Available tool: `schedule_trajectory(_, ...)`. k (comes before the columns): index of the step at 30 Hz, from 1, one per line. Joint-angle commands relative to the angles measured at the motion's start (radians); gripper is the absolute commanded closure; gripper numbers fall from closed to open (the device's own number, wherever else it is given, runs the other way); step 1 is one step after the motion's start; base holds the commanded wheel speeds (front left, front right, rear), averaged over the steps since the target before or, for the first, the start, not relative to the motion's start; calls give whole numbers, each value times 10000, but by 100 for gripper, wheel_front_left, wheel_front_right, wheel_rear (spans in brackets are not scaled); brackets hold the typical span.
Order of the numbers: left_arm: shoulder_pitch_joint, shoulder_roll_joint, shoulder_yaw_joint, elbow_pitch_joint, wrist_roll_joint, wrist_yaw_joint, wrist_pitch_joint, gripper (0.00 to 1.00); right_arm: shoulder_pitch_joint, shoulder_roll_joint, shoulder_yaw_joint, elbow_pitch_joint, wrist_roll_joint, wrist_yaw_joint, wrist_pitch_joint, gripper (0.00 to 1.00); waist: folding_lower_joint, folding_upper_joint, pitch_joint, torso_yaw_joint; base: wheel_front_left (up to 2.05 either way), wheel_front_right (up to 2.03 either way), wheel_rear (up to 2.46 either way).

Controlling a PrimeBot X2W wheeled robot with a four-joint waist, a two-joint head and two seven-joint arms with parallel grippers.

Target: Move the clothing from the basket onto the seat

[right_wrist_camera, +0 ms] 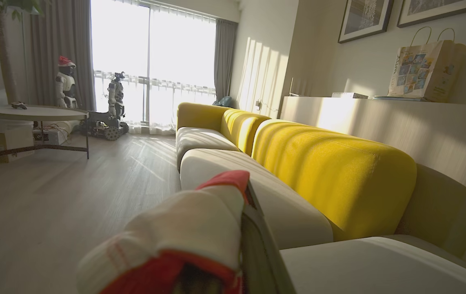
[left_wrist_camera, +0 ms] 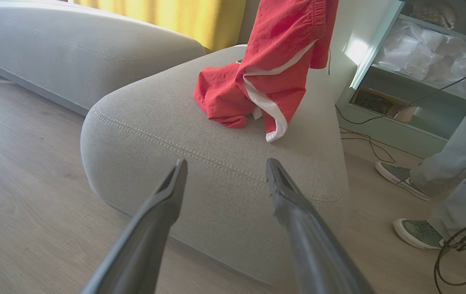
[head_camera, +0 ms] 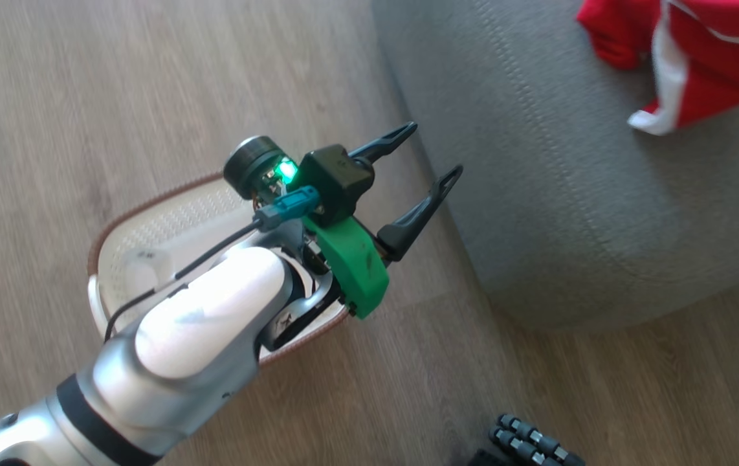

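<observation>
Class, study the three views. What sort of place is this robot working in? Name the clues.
Probably a living room, perhaps a staged test flat: a long sofa with yellow backrests, framed pictures on the wall, and other robots parked by the tall window.

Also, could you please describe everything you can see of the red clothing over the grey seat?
The clothing is red fabric with a white side stripe and a white hem. In the left wrist view it hangs down from above the picture's top edge, gathered waistband uppermost, and its lower folds lie bunched on the grey seat. The right wrist view shows red and white cloth wrapped about the right gripper, which looks shut on it.
</observation>
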State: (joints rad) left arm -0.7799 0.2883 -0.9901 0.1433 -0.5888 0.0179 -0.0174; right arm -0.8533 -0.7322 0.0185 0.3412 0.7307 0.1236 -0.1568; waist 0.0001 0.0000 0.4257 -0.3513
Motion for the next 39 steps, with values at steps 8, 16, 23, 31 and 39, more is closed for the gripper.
schedule_trajectory(8,-1088,107,226,-501,306,-94,270,0,-1597,-459,1249,2591,-805,71,654,100,-1,0,1454,949,0,0,0)
schedule_trajectory(16,-1320,-69,183,-426,355,-116,185,0,-2225,-247,2335,4307,-957,71,1034,100,-1,0,1808,1336,0,0,0)
schedule_trajectory(23,-1386,-136,155,-299,336,-109,105,0,-2215,49,3593,4862,175,71,2579,98,-1,0,1903,1433,0,0,0)
schedule_trajectory(31,-1232,-128,157,-64,202,-119,-125,0,-2121,-358,4528,4711,1298,71,3527,0,-1,0,1389,1311,0,0,0)
schedule_trajectory(39,-833,-86,195,160,-33,-59,-432,0,-2009,-816,5329,4558,1809,71,4281,0,-1,0,577,1078,0,0,0)
